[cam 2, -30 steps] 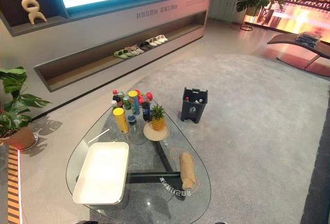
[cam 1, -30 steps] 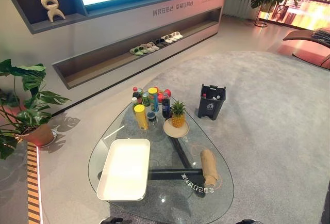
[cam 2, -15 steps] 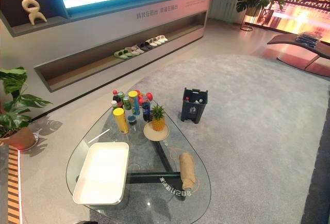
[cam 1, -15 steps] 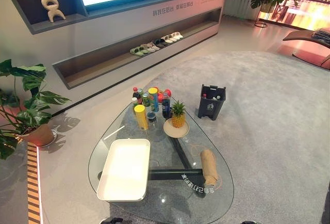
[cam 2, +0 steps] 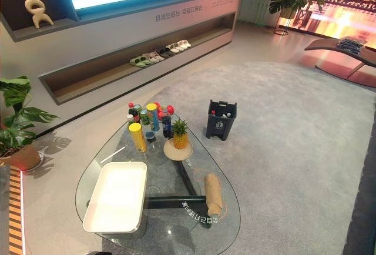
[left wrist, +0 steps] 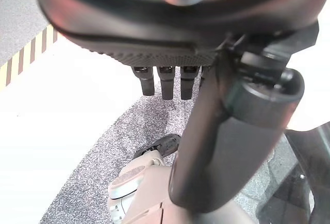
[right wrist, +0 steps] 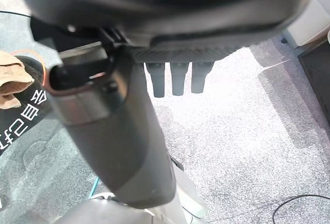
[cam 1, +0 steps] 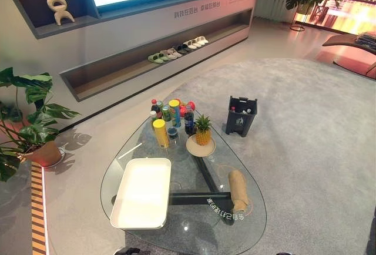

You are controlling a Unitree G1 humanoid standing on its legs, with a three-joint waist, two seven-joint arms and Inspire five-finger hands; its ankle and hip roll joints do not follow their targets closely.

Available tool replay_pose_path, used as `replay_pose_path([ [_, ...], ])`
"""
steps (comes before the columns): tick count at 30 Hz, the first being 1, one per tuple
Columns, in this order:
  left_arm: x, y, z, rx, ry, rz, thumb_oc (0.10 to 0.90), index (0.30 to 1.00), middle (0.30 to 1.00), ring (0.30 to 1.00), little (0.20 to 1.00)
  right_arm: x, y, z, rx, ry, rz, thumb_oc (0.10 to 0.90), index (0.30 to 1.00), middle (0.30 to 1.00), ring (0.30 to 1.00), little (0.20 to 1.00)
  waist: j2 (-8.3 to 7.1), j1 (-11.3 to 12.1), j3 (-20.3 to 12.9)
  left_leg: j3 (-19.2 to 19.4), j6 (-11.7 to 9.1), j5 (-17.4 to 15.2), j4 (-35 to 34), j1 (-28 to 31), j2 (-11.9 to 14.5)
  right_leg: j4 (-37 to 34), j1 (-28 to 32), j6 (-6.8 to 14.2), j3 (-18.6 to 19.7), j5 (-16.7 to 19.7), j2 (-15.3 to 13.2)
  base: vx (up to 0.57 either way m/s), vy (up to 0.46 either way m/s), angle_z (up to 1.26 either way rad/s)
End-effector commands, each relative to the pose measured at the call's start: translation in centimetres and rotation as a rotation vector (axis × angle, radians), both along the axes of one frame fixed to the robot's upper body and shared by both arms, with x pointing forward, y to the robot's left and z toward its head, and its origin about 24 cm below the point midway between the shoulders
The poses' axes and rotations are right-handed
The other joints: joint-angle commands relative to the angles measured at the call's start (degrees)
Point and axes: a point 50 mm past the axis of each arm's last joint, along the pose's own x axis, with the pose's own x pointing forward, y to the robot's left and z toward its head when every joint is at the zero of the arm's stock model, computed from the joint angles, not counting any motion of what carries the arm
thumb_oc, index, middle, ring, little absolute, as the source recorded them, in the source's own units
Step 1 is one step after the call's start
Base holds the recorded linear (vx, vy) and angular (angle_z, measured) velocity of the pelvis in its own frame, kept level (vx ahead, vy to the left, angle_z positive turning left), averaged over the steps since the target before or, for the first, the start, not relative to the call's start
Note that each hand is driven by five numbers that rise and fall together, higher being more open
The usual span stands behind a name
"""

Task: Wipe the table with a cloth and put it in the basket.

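Knocking things over is the main risk: the glass table [cam 1: 117,167] carries a white tray [cam 1: 142,191], a pineapple [cam 1: 202,130] on its plate and a clump of bottles and cans [cam 1: 170,114], all liable to tip during a wide wipe. The rolled tan cloth [cam 1: 238,189] lies untouched near the table's right edge and could slide off. Left hand [left wrist: 170,82] and right hand [right wrist: 172,79] hang with fingers straight, holding nothing. The dark basket [cam 1: 241,116] stands well apart on the carpet, so a drop could miss.

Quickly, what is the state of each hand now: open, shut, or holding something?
Left hand: open, fingers straight, holding nothing.
Right hand: open, fingers straight, holding nothing; the cloth lies rolled on the glass table.
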Motion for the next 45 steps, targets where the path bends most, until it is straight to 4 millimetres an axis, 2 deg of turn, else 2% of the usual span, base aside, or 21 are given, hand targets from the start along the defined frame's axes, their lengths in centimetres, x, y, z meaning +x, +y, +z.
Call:
replay_pose_path([
  [1, 3.1, -0.2, 0.6, 0.006, -0.066, -0.027, 0.800, 0.900, 0.900, 0.900, 0.900, 1.7, -1.1, 0.7, -0.060, 0.003, 0.032, 0.800, 0.900, 0.900, 0.900, 0.900, -1.11, 0.7, 2.7, 1.3, -1.5, -3.0, 0.3, 2.2, 0.9, 0.8, -0.5, 3.1, 1.8, 0.4, -3.3, 0.09, -0.004, 0.00],
  [5, 2.2, 0.6, 0.6, 0.024, -0.056, -0.002, 0.800, 0.900, 0.900, 0.900, 0.900, 0.8, -1.8, 0.7, -0.076, 0.027, 0.032, 0.800, 0.900, 0.900, 0.900, 0.900, -1.46, 0.6, 3.4, 1.5, -1.7, -2.3, 0.3, 0.9, 0.9, 0.3, -1.7, 3.2, 2.4, 1.3, -2.9, 0.06, -0.014, 0.00],
  [8, 2.7, 0.9, 0.8, 0.035, -0.069, 0.002, 0.800, 0.900, 0.900, 0.900, 0.900, 0.9, -2.1, 0.8, -0.090, 0.018, 0.020, 0.800, 0.900, 0.900, 0.900, 0.900, -1.40, 0.7, 4.8, 1.5, -1.8, -1.4, 0.3, -1.3, 0.8, 0.2, -3.8, 3.4, 2.5, 2.3, -2.9, -0.05, -0.012, -0.01],
  [16, 8.4, 1.0, 2.9, 0.036, -0.260, 0.085, 0.800, 0.900, 0.900, 0.900, 0.900, 6.0, -3.5, 2.8, -0.159, -0.115, -0.005, 0.800, 0.900, 0.900, 0.900, 0.900, 0.27, -0.1, 13.2, 1.1, -1.1, 1.0, 0.3, -10.4, -0.3, 0.7, -14.5, 2.7, 3.9, 4.9, -2.6, -0.22, 0.016, 0.01],
  [19, 11.6, 1.0, 4.4, 0.008, -0.377, 0.130, 0.800, 0.900, 0.900, 0.900, 0.900, 8.3, -4.4, 4.2, -0.207, -0.186, 0.005, 0.800, 0.900, 0.900, 0.900, 0.900, 0.77, 0.0, 18.4, -0.7, -1.5, 2.7, 4.0, -16.9, -0.8, 5.1, -20.1, 1.4, 4.5, 4.5, -2.3, -0.23, 0.022, 0.03],
  [21, 13.1, 1.2, 5.4, -0.022, -0.430, 0.153, 0.800, 0.900, 0.900, 0.900, 0.900, 9.5, -4.7, 4.9, -0.221, -0.223, 0.009, 0.800, 0.900, 0.900, 0.900, 0.900, 0.95, -0.1, 20.7, -1.9, -1.3, 2.3, 6.8, -20.0, -1.3, 7.8, -23.1, 1.0, 4.9, 3.8, -2.4, -0.14, 0.013, 0.09],
  [26, 15.5, 1.1, 7.0, -0.100, -0.551, 0.201, 0.800, 0.900, 0.900, 0.900, 0.900, 11.3, -5.3, 6.1, -0.258, -0.277, 0.021, 0.800, 0.900, 0.900, 0.900, 0.900, 1.33, -0.1, 23.3, -2.1, -0.4, 1.9, 8.9, -25.2, -2.8, 12.0, -29.5, 1.1, 5.5, 3.0, -2.6, -0.13, 0.035, -0.01],
  [31, 18.2, 1.1, 9.3, -0.151, -0.686, 0.255, 0.800, 0.900, 0.900, 0.900, 0.900, 13.3, -5.8, 7.6, -0.278, -0.362, -0.010, 0.800, 0.900, 0.900, 0.900, 0.900, 1.23, -0.1, 26.1, -2.6, 0.0, 0.5, 18.2, -33.5, -3.8, 20.3, -37.2, 0.7, 5.3, 1.0, -2.9, -0.09, -0.014, 0.11],
  [37, 19.3, 1.9, 10.7, -0.189, -0.759, 0.343, 0.800, 0.900, 0.900, 0.900, 0.900, 14.8, -5.6, 8.5, -0.299, -0.439, 0.009, 0.800, 0.900, 0.900, 0.900, 0.900, 0.79, 0.3, 26.3, -3.0, 0.6, -2.9, 28.6, -42.2, -2.9, 29.7, -45.0, -0.5, 5.5, -2.6, -2.4, -0.04, -0.058, 0.17],
  [45, 18.3, 1.9, 9.8, -0.187, -0.727, 0.359, 0.800, 0.900, 0.900, 0.900, 0.900, 15.0, -5.5, 8.7, -0.320, -0.470, 0.019, 0.800, 0.900, 0.900, 0.900, 0.900, 1.20, 0.7, 26.3, -4.5, 1.3, -5.4, 35.4, -47.4, -1.9, 37.6, -50.4, -2.2, 6.2, -5.9, -1.8, 0.02, -0.044, 0.00],
])
